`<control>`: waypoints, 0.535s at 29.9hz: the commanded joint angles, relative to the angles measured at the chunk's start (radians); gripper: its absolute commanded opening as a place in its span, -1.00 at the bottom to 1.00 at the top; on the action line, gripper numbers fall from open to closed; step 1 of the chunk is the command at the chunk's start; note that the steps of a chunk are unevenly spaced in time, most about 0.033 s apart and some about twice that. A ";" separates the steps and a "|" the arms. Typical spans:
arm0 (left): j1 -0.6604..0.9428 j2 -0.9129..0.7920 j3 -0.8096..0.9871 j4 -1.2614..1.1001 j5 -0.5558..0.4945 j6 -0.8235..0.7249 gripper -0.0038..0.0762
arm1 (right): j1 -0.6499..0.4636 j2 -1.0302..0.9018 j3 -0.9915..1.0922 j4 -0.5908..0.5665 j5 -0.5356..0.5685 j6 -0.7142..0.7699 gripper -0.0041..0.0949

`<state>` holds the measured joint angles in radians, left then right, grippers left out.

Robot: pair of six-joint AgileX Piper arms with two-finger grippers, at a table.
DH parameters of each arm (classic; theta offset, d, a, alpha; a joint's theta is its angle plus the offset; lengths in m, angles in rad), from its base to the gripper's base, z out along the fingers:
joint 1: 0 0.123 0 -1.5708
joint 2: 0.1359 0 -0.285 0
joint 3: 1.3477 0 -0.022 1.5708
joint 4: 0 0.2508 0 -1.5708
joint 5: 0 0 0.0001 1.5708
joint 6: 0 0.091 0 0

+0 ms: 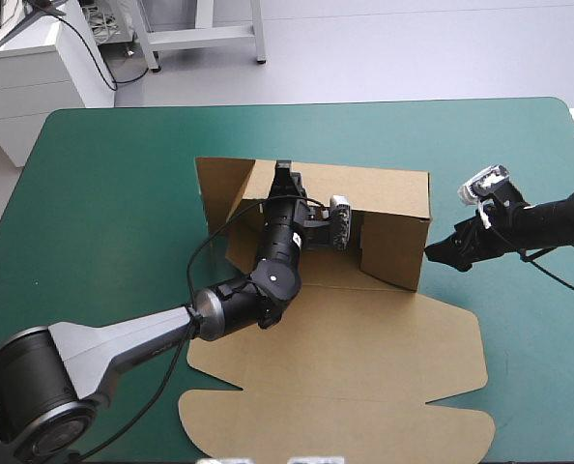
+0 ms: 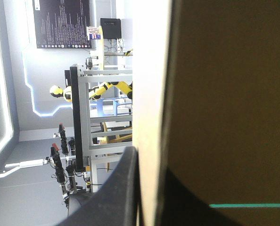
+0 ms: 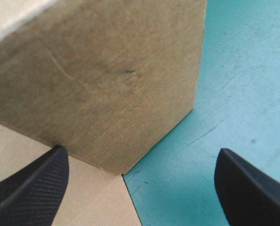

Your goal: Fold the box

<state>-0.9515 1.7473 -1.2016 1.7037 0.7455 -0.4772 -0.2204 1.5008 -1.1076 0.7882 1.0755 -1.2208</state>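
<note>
Box (image 1: pixel 364 377) sat on the teal-green table (image 1: pixel 103 193), walls raised, lid flat toward the near edge. Left end effector (image 1: pixel 285 176) reached inside the box, clamped on the far wall's top edge, board between its fingers. Right end effector (image 1: pixel 434 254) stood open, the box's right outer corner just ahead of its spread fingers.
</note>
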 commanded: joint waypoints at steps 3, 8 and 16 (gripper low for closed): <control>-0.005 -0.036 -0.016 0.001 -0.014 -0.017 -0.92 | 0.022 -0.031 -0.021 0.038 0.043 0.024 0.66; -0.005 -0.036 -0.016 0.001 -0.019 -0.017 -0.92 | 0.022 -0.031 -0.021 -0.065 0.063 0.058 0.66; -0.005 -0.036 -0.016 0.001 -0.030 -0.017 -0.92 | 0.022 -0.031 -0.021 0.070 -0.008 0.019 0.66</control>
<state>-0.9508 1.7473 -1.2016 1.7000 0.7422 -0.4772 -0.1969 1.5018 -1.1068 0.7476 1.1062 -1.1744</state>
